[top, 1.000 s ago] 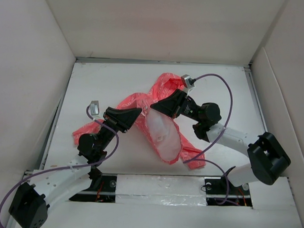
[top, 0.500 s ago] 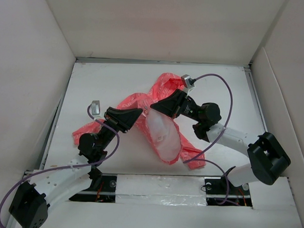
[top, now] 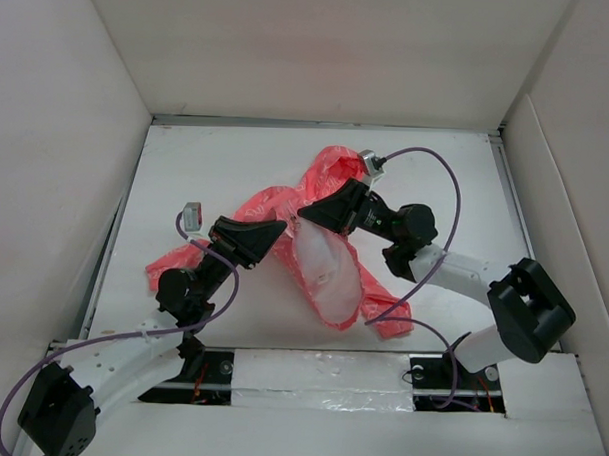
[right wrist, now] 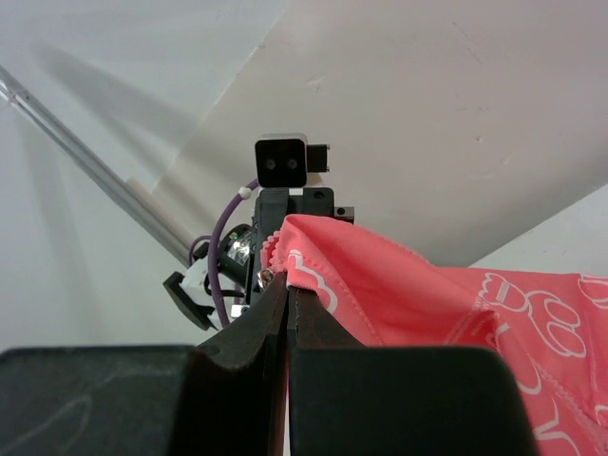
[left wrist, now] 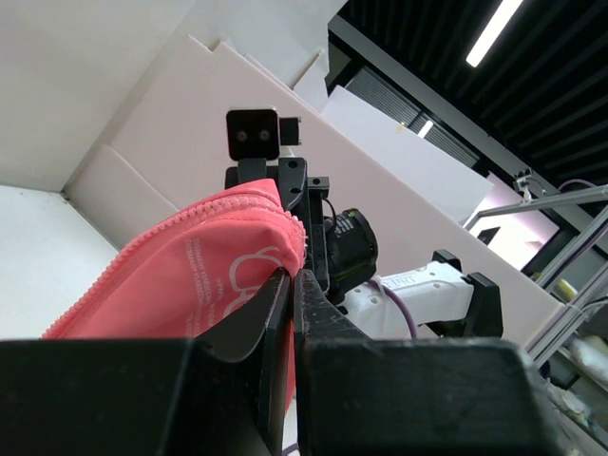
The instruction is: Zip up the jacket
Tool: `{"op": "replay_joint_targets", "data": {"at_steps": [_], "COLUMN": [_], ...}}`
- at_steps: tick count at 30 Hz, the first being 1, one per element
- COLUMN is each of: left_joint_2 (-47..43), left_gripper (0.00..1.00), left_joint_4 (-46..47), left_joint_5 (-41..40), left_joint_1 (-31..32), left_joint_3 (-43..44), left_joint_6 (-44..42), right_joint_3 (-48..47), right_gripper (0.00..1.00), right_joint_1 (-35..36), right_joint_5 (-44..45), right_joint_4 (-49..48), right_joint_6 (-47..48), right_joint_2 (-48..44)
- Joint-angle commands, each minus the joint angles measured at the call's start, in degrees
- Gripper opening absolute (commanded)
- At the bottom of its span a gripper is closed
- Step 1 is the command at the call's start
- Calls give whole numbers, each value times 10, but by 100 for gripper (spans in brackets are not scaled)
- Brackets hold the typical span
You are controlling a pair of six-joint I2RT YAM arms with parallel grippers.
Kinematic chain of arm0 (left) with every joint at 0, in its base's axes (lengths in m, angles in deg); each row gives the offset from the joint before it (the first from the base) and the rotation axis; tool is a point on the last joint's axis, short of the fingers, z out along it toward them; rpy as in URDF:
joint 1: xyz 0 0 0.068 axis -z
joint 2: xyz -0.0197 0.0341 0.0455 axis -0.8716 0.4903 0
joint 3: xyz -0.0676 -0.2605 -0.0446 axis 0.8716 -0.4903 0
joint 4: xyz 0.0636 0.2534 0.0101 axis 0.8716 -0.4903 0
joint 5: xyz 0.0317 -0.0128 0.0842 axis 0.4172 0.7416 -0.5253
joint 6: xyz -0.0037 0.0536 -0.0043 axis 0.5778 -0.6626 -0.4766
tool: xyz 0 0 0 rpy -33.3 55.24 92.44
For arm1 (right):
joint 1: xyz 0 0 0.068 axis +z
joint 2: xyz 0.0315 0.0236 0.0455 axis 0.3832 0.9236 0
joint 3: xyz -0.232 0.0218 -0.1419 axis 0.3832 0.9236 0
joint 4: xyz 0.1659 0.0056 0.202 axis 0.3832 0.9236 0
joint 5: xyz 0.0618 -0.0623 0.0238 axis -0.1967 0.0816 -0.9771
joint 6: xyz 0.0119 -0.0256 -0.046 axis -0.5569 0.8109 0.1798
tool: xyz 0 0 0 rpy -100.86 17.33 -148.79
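You have the jacket (top: pixel 323 259) pinched from both sides. I judge this is deliberate: each tool holds a front edge near its zipper teeth so the two halves can be brought together.

The left gripper (left wrist: pixel 290 285) is clamped on a fold of pink cloth, with the toothed edge running off up and left of its tips. The right gripper (right wrist: pixel 285 290) is likewise closed on an edge, and the cloth drapes away to the right of its fingers. A small pale piece sits right at its tips. It may be the slider, but you can't tell from here.

Just below the two tools the jacket lies open with its pale lining up, and the rest is spread on the table (top: pixel 187 164) around them. The zip looks not yet started.

Both arms reach in from the near edge with elbows bent outward. Their wrists are turned so the tips point at each other, close together, and each wrist camera looks straight at the other tool. Both sets of tips seem tilted slightly upward.
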Motion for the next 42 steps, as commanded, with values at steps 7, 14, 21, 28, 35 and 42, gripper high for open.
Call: {"op": "replay_joint_targets", "data": {"at_steps": [7,14,21,28,35,42], "left_joint_2": [-22,-48,-47,-39,-30,-43], "left_gripper": [0,0,0,0,0,0], "left_joint_4": [1,-74,-98,-64,-23,-67], "left_joint_5": [28,-11,-24,-10,30,50], "left_joint_1": [2,2,2,2,2,2], "left_joint_3": [-7,-6,-7,-12,-19,-16], "left_joint_6": [22,12,5,2,3,-14], "right_joint_3": [-33,-28,-31,-37,-42,-77], "right_gripper": [0,0,0,0,0,0], "right_joint_1": [4,19,42,48,30,12], "right_joint_5": [3,31,71,84,53,9], "right_joint_4": [-93,-8,81,110,32,50], "right_joint_6": [18,93,164,181,114,80], "right_joint_2": [1,-38,-71,-71,-24,8]}}
